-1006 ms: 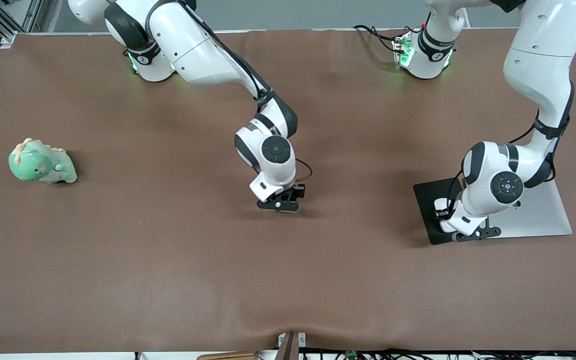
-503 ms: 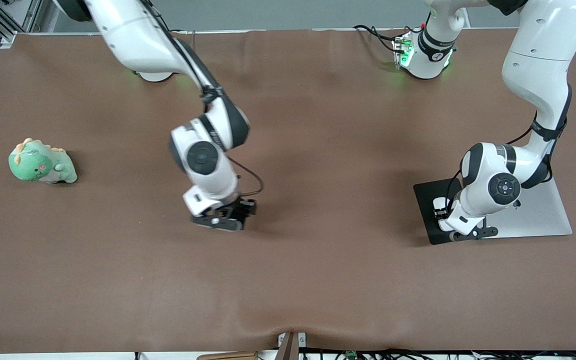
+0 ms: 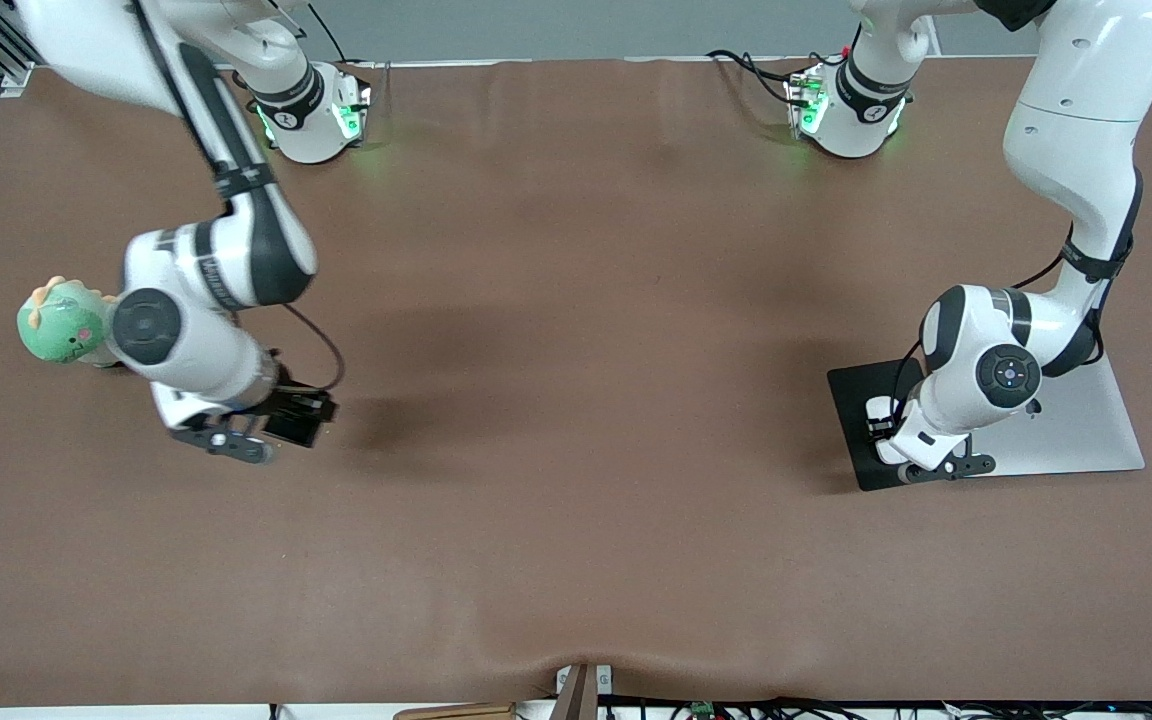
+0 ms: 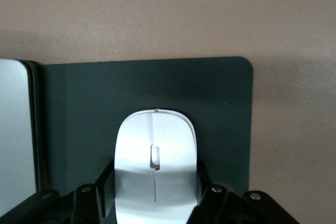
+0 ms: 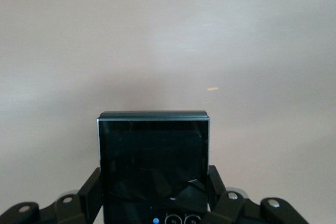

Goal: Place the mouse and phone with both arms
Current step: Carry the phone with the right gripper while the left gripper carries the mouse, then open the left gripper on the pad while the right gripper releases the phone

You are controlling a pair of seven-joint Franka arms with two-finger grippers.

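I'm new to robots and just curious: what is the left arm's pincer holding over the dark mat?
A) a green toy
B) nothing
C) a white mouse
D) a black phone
C: the left wrist view shows the left pincer shut on the white mouse, over the dark mat.
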